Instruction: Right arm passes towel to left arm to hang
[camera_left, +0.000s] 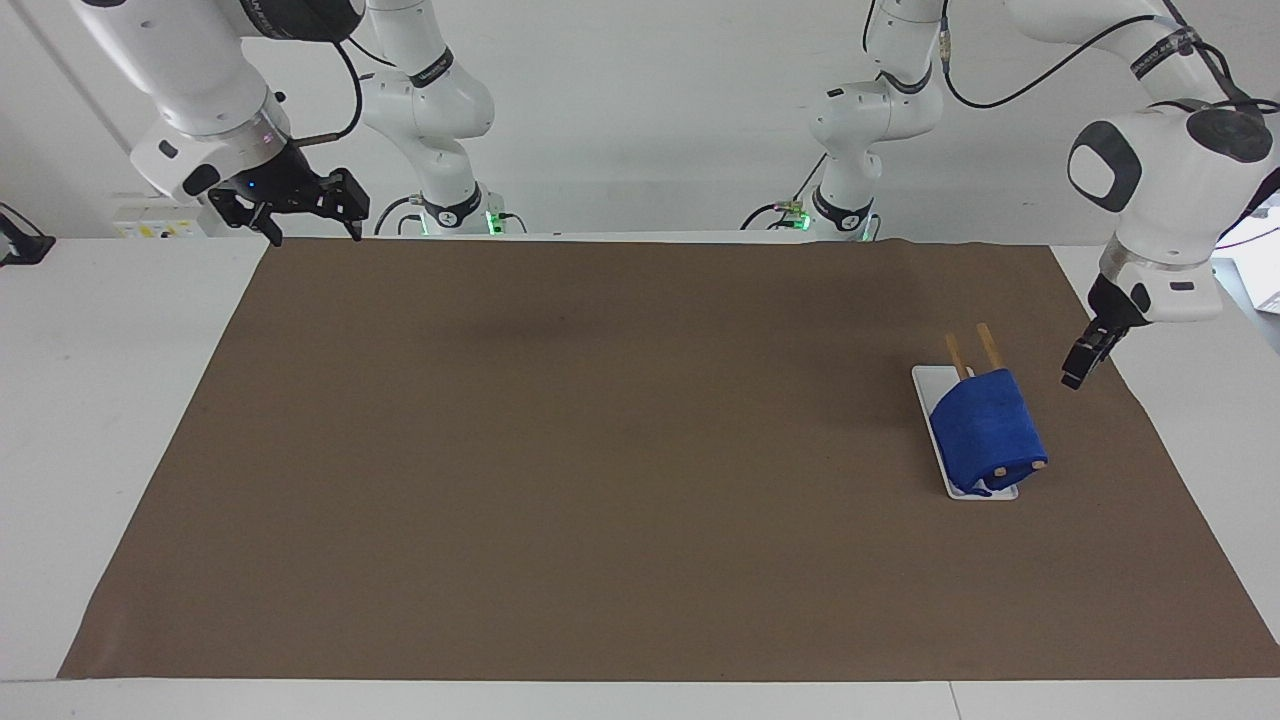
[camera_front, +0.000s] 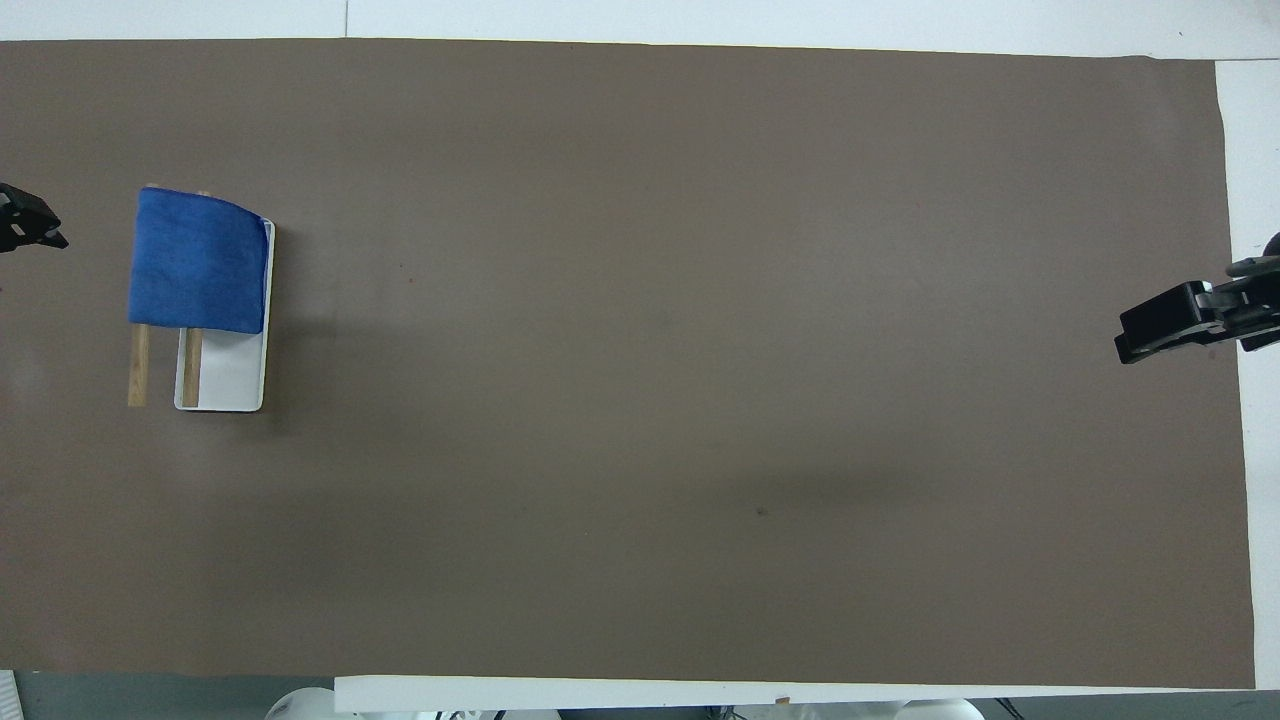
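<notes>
The left gripper (camera_left: 1083, 366) hangs in the air at its own arm's end of the bench, wrist tilted down, holding nothing. The right gripper (camera_left: 312, 222) waits raised over the bench edge at the right arm's end, fingers spread apart, pointing down.
</notes>
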